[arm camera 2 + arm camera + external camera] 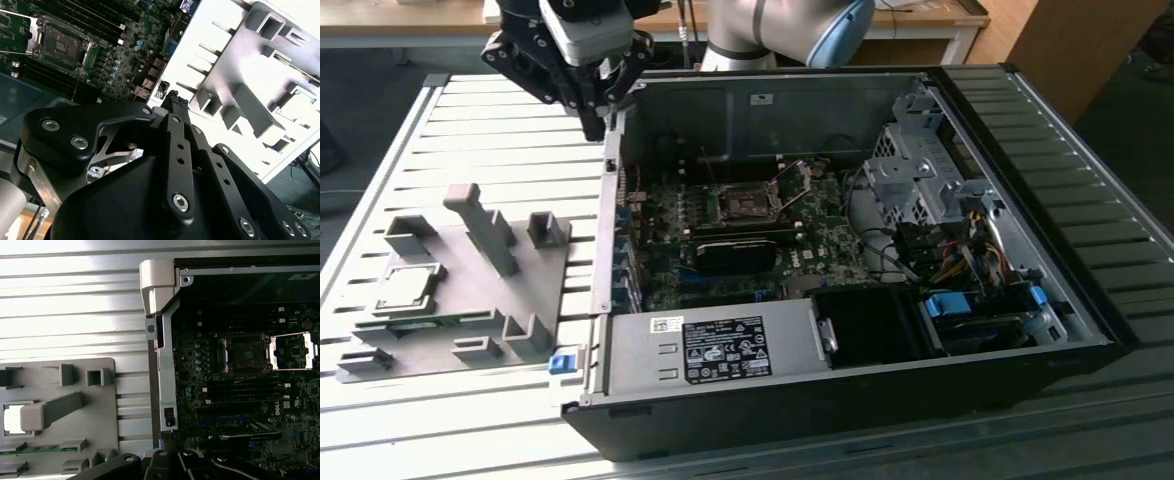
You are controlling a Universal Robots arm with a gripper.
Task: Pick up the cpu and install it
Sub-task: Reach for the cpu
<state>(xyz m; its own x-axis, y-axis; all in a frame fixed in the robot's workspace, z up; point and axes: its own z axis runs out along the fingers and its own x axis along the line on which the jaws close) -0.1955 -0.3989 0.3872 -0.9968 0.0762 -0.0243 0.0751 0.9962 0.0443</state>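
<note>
One arm [781, 25] is seen at the top of the exterior view, carrying one gripper [596, 128]; it is hung point-down over the upper left corner of one opened computer case [854, 410]; its fingertips [172, 100] are drawn together to a narrow tip, with nothing held between them. One cpu [407, 285] is laid flat in a recess of one grey fixture plate [547, 285] at the exterior view's left, well apart from the gripper; one green memory stick [427, 322] is set just below it in the frame. One black socket frame [747, 205] is seen on the one green motherboard [821, 240] inside the case. Case and plate are borne side by side on one slatted metal table [494, 130]; a pale wooden desk [400, 25] is seen behind it, and a wooden panel [1067, 40] at the upper right.
</note>
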